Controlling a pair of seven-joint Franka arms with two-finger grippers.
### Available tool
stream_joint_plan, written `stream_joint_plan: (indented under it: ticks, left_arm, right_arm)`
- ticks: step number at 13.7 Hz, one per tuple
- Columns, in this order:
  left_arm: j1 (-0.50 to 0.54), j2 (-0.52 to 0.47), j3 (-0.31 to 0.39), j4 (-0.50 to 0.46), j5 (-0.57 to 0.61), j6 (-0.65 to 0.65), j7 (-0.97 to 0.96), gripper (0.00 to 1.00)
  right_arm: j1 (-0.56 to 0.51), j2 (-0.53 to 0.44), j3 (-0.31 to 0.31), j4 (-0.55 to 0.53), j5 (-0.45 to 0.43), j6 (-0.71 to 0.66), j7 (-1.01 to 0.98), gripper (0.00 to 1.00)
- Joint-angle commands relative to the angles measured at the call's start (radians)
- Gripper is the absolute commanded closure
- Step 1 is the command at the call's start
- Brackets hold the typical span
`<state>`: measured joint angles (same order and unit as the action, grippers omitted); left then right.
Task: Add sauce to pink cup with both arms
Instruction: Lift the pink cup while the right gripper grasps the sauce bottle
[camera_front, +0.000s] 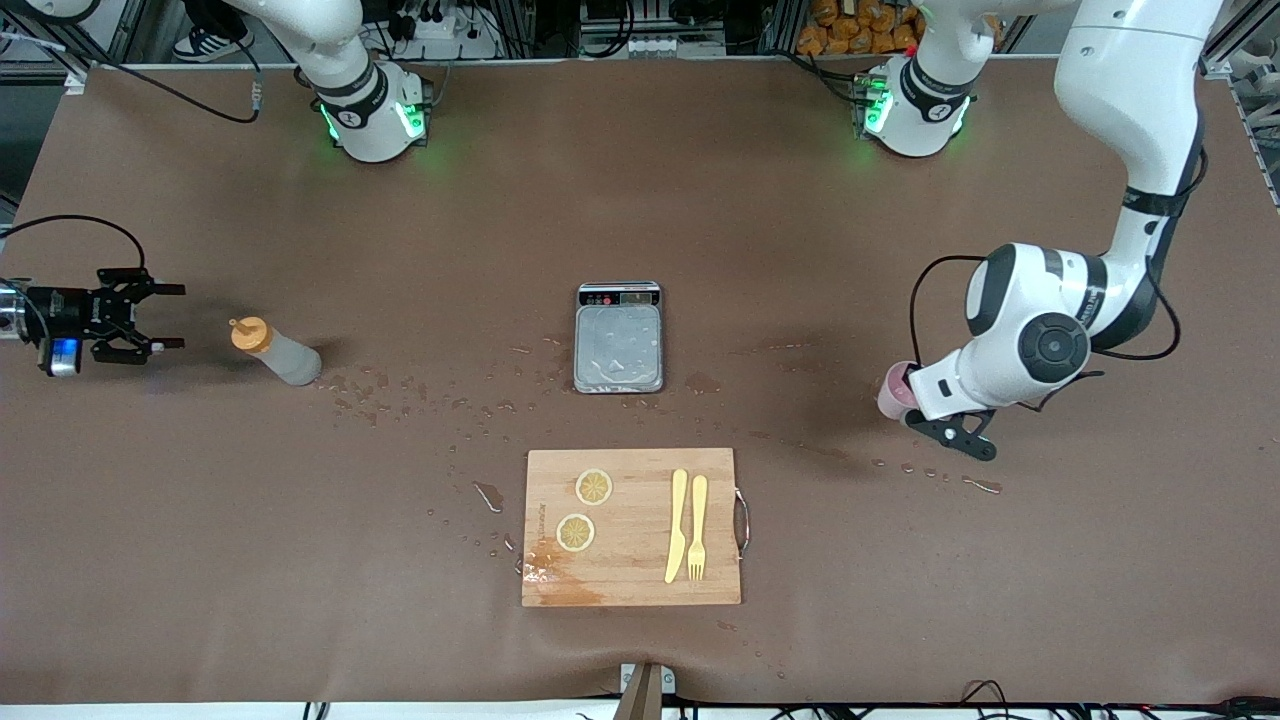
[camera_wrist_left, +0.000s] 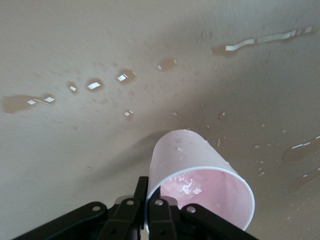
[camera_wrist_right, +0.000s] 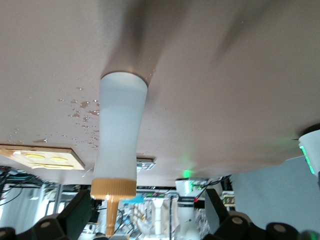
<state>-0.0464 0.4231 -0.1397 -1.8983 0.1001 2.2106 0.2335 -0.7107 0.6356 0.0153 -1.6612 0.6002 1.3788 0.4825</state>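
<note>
The right arm comes in from the right arm's end of the table with its wrist horizontal; the right gripper (camera_front: 165, 316) (camera_wrist_right: 150, 220) points toward the table centre, its two fingers spread wide apart and holding nothing. The left arm descends from its base, bends at the elbow and angles its wrist downward near the left arm's end. The left gripper (camera_front: 915, 398) (camera_wrist_left: 147, 210) has its fingers closed on the rim of the pink cup (camera_front: 893, 391) (camera_wrist_left: 200, 175).

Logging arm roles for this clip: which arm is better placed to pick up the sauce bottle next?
The right. Its gripper is open, fingers pointing at the upright sauce bottle close beside it at the right arm's end of the table. The left gripper is at the pink cup, at the left arm's end.
</note>
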Motion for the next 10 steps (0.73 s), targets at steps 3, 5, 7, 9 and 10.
stream_joint_plan:
  ticks: [3, 5, 7, 9, 10]
  left_arm:
    - [0.003, -0.046, -0.004, 0.174, -0.023, -0.202, 0.000, 1.00]
    - [-0.001, -0.038, -0.003, 0.250, -0.080, -0.268, -0.008, 1.00]
    - [-0.013, -0.040, -0.004, 0.272, -0.126, -0.282, -0.064, 1.00]
    - [-0.062, -0.040, -0.024, 0.272, -0.141, -0.282, -0.185, 1.00]
    - [-0.090, -0.037, -0.026, 0.272, -0.140, -0.282, -0.251, 1.00]
  right_arm:
    - [-0.047, 0.059, 0.008, -0.064, 0.118, 0.081, 0.018, 0.00]
    - [-0.027, 0.061, 0.008, -0.104, 0.139, 0.138, 0.018, 0.00]
    - [0.003, 0.070, 0.009, -0.147, 0.167, 0.209, 0.016, 0.00]
    - [0.025, 0.073, 0.008, -0.161, 0.191, 0.210, 0.016, 0.00]
    - [0.030, 0.073, 0.008, -0.166, 0.193, 0.209, 0.014, 0.00]
